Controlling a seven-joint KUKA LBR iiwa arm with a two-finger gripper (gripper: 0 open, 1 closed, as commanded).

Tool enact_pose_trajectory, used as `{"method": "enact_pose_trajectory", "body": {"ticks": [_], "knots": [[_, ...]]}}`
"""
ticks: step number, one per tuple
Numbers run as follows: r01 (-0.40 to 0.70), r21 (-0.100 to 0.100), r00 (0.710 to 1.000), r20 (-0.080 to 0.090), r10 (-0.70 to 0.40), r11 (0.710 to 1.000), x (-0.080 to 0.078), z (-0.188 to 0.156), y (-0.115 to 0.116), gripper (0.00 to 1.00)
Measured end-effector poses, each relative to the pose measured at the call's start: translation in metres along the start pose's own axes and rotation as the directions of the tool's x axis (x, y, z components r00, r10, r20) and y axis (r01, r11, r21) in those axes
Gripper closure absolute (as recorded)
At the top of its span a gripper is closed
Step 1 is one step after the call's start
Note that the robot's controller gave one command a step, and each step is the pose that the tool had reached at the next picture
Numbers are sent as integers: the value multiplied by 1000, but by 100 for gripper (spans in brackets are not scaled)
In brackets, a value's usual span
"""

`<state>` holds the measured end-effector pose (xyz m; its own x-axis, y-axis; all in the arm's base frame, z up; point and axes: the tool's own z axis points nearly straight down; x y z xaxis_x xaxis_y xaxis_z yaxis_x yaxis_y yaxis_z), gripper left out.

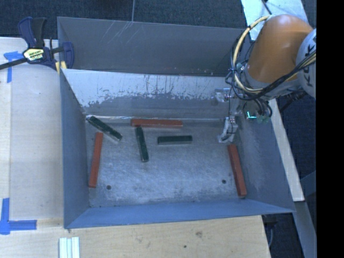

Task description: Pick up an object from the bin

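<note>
The bin floor [177, 176] lies open centrally; gripper [228, 134], spread untellable, hugs right wall [262, 160] above red stick [236, 171].

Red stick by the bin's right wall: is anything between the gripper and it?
Nothing visible. The gripper hangs right at the upper end of the red stick. The nearest other thing, a dark green stick, lies apart to the left. The bin's right wall runs close beside the red stick.

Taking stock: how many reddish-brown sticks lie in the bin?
3 sticks: one along the left side, one along the back edge, one along the right side, just below the hand. None appear hidden.
</note>
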<state>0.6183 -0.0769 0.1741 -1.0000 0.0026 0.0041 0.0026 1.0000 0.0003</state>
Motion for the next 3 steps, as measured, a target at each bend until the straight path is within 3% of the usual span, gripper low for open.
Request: {"method": "enact_pose_trajectory", "body": {"ticks": [1, 2, 3], "knots": [[22, -1, 1000, 2, -22, 1000, 10, 108, 67, 0], [19, 1, 1000, 14, -19, 1000, 6, 102, 64, 100], [23, 0, 1000, 18, -23, 1000, 15, -67, 87, 100]]}}
